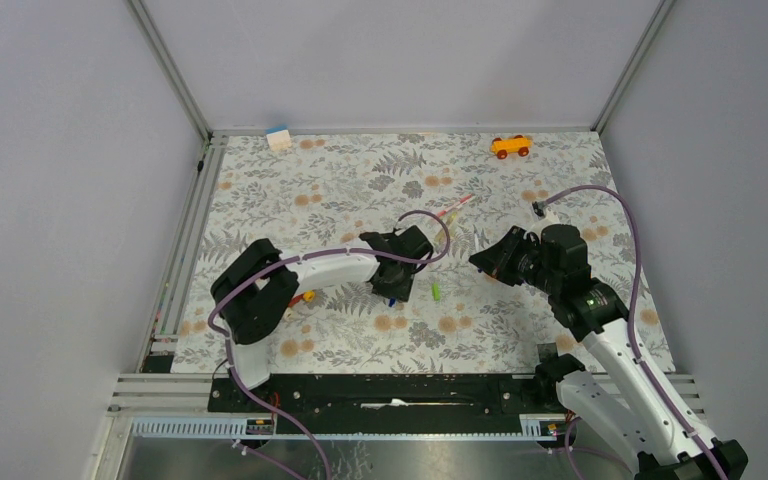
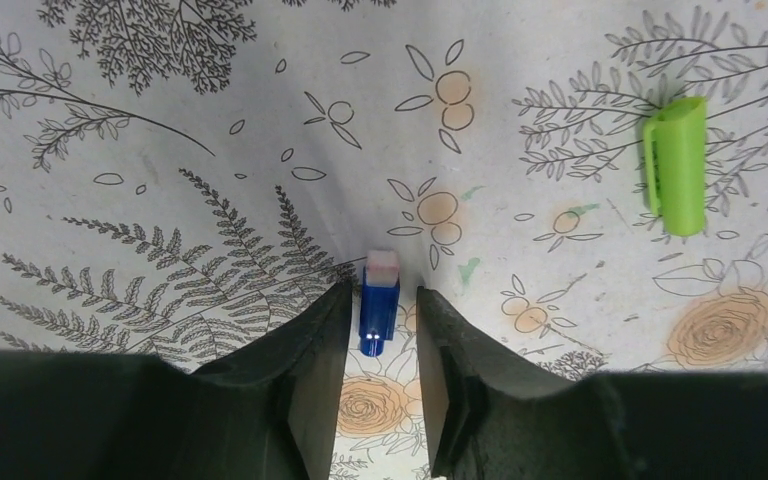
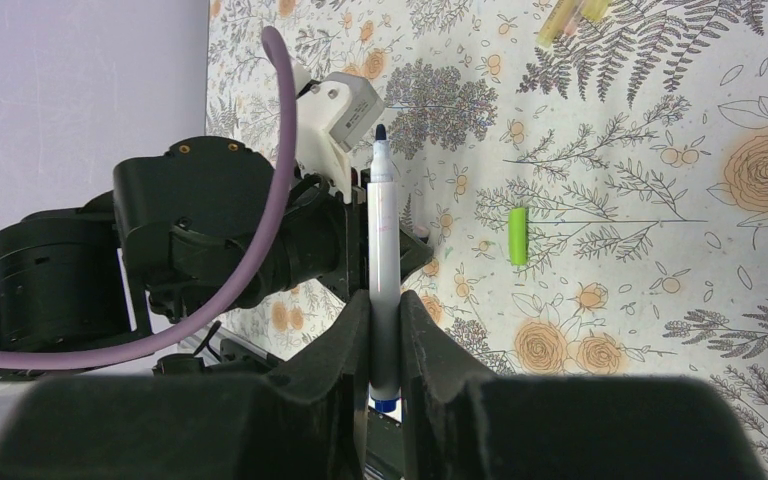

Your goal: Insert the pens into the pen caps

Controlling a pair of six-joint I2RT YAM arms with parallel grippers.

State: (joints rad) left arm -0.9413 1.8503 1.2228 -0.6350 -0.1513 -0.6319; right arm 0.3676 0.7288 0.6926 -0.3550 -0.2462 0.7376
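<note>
Grippers first, nearest me. My left gripper (image 2: 383, 296) straddles the dark blue cap (image 2: 379, 312) on the floral table (image 1: 360, 345). Its jaws are narrow, with a sliver of gap on each side, so it is not pinching the cap. My right gripper (image 3: 384, 300) is clamped on the white pen (image 3: 381, 220), whose dark blue tip sticks out beyond the fingers. From above, the lime green cap (image 1: 436, 291) lies just beside the left gripper at its 3 o'clock. Farther out, at 1 o'clock, the pink-red pen (image 1: 457, 206) and a pale yellow pen (image 3: 555, 30) lie together. The orange toy car (image 1: 511, 146) sits by the far edge, also at 1 o'clock.
</note>
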